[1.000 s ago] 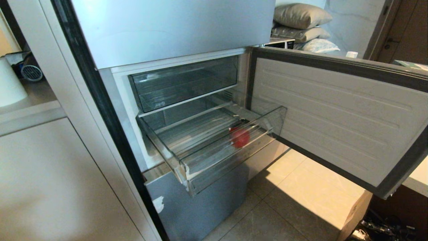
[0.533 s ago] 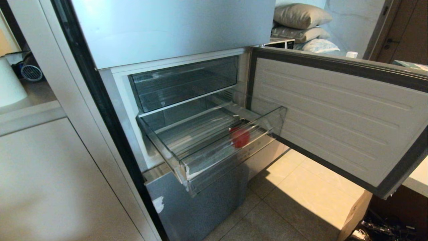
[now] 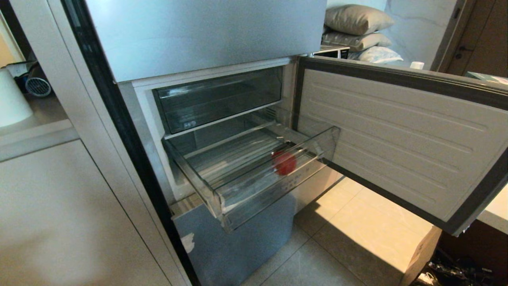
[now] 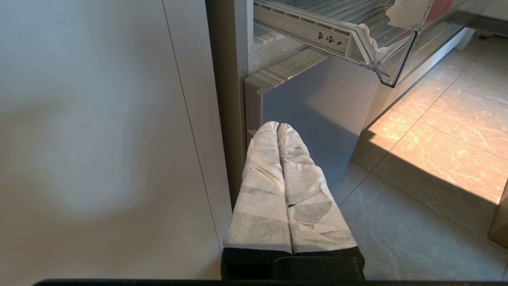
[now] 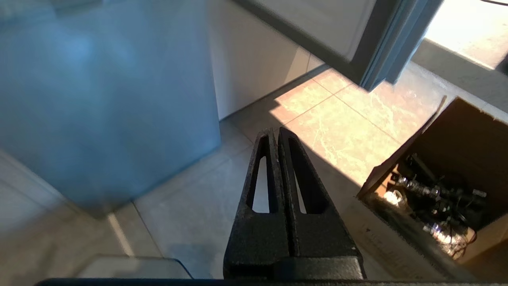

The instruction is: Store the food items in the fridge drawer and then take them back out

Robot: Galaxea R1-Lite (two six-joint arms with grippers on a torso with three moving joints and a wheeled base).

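The left hand (image 4: 278, 126) hangs low beside the fridge's lower door (image 4: 317, 107), its wrapped fingers (image 4: 262, 178) pressed together on nothing. The drawer (image 3: 238, 190) stands pulled out above and ahead of it, torn tape (image 4: 408, 14) on the near corner. One red fruit (image 3: 284, 163) lies in the drawer's right part. The right hand (image 5: 276, 133), fingers pressed together and empty, points nearly level out over the floor (image 5: 341, 131), a cardboard box (image 5: 448, 174) just beside it.

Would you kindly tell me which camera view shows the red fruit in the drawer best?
The head view: the whole red fruit lies inside the pulled-out clear drawer. The left wrist view catches only a reddish patch through the drawer's taped front corner. The right wrist view shows none of it.
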